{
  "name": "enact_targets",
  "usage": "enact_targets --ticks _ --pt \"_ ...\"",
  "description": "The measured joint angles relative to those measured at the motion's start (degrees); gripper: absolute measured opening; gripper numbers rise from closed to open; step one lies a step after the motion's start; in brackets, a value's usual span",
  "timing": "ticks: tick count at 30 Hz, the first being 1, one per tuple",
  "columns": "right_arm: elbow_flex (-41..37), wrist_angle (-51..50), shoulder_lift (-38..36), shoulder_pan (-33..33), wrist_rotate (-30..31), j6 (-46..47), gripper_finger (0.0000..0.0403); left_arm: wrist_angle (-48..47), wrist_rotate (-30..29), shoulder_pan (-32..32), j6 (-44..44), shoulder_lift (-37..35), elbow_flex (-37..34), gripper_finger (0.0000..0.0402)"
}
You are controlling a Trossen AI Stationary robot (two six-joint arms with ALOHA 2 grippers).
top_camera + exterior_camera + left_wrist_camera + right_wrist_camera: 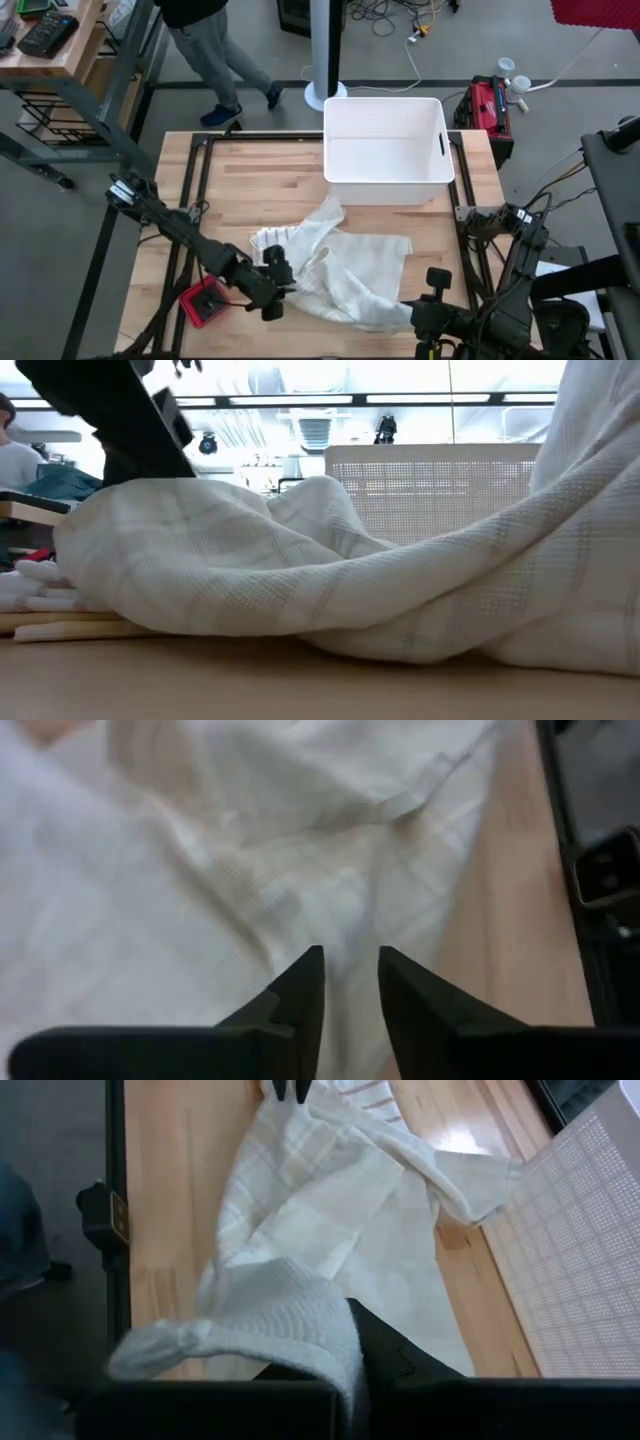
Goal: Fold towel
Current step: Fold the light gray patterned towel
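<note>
Overhead, the towel [340, 268] lies crumpled and uneven on the wooden surface [260, 180], just in front of the white bin [386, 150]; no clean fold shows, so nearly all of the folding is left. The left hand [274, 287] sits at the cloth's left edge, beside a red object [204, 302]; the right hand [425, 312] is at the near right corner. A person [215, 45] walks past beyond the surface.

Low view: towel [330, 590] heaped in loose ridges, filling the frame, nothing flattened.

Left wrist view: left hand [350, 982] with fingers narrowly parted over the towel [250, 870], gripping nothing.

Right wrist view: right hand's fingers closed on a bunched corner of towel [270, 1320], the rest trailing away rumpled toward the bin [590, 1250].
</note>
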Motion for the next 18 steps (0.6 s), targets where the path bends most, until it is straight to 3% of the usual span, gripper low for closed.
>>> enact_targets --ticks 4,11,18 --pt "0.0 -0.01 -0.02 0.0 0.01 -0.3 0.0 2.78 -1.99 -0.22 13.68 0.04 2.42 0.0104" --pt "-0.11 0.0 -0.02 -0.15 0.2 -0.74 0.0 6.54 -15.37 2.06 39.18 2.56 4.85 0.012" --pt "-0.13 -0.04 -0.04 -0.26 0.15 -1.01 0.0 6.01 -8.5 7.67 54.89 7.47 4.7 0.013"
